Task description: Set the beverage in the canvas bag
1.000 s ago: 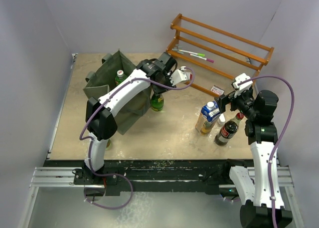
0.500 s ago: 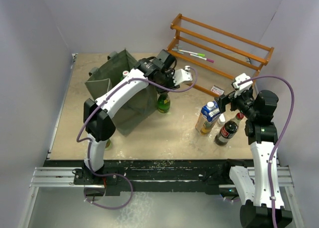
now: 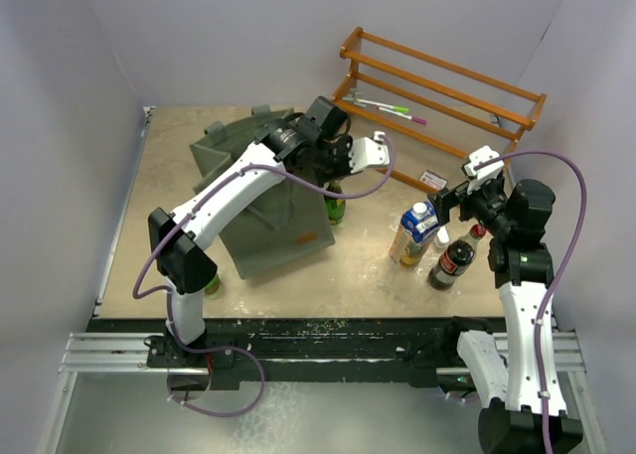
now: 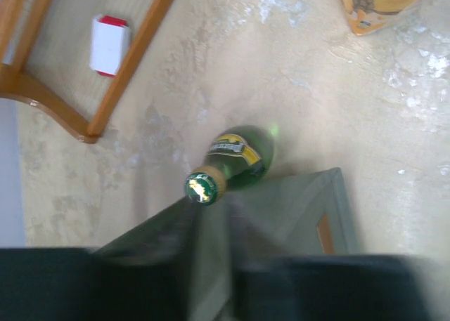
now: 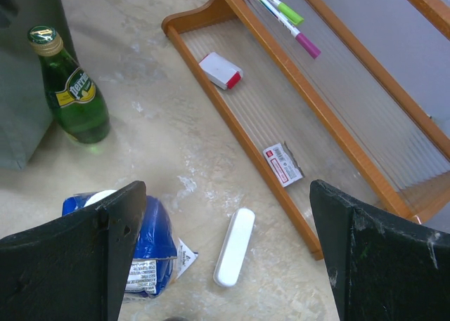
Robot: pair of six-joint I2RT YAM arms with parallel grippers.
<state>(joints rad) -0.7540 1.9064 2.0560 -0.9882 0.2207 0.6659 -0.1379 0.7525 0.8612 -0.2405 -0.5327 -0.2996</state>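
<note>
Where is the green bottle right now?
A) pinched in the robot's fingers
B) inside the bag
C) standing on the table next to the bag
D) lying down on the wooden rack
C: the green bottle stands upright on the table, right beside the canvas bag, and no fingers are around it.

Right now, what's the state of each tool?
Left tool: closed on the canvas bag fabric.
Right tool: open, empty.
</note>
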